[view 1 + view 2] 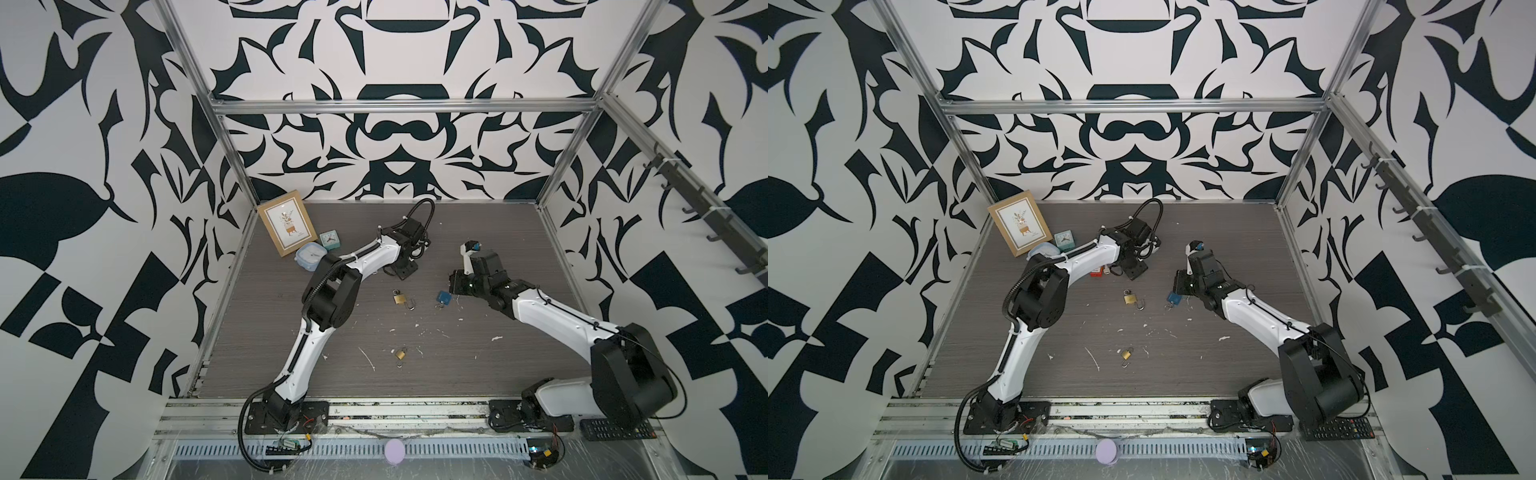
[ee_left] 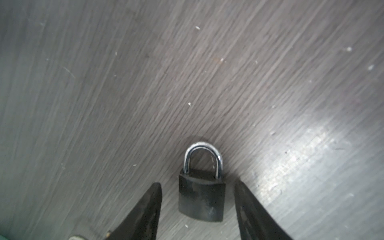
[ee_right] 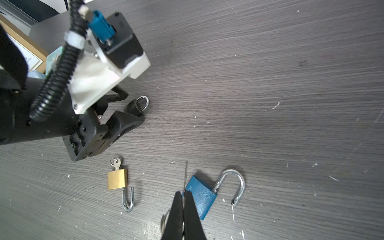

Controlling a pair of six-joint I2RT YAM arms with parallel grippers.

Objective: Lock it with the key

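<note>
Starting at the ten o'clock corner of the table (image 1: pixel 519 374), we see a picture frame (image 1: pixel 286 222), a small clock (image 1: pixel 331 240) and a lidded container (image 1: pixel 311 256) bunched together, well clear of the work. Moving right, the left gripper (image 2: pixel 197 182) sits low over a black padlock (image 2: pixel 200 197) that lies flat on the wood with its shackle seated in the body. The fingers (image 2: pixel 152 205) stand moderately apart, one on each side of the lock with bare table showing between each of them and the body, so nothing is gripped. We judge this lock is done, and the spread is there to let it lie free. At about five o'clock from that gripper lies a brass padlock (image 3: pixel 117 179) with a key (image 3: pixel 116 164) in its base and its shackle swung out, and a second brass padlock (image 1: pixel 401 354) lies toward six o'clock, also unfastened. Both look like work left to do. Further right, at three o'clock of the first brass one, the blue padlock (image 3: pixel 202 197) lies flat with its shackle (image 3: pixel 235 187) open. The right gripper (image 3: pixel 184 193) comes in at its base corner with its fingers (image 3: pixel 176 207) pressed tight together, just where a key ring (image 3: pixel 164 218) shows. That closed pinch suits turning a thin key, and the key blade sticks out from between the fingertips, so it looks to be held.
</note>
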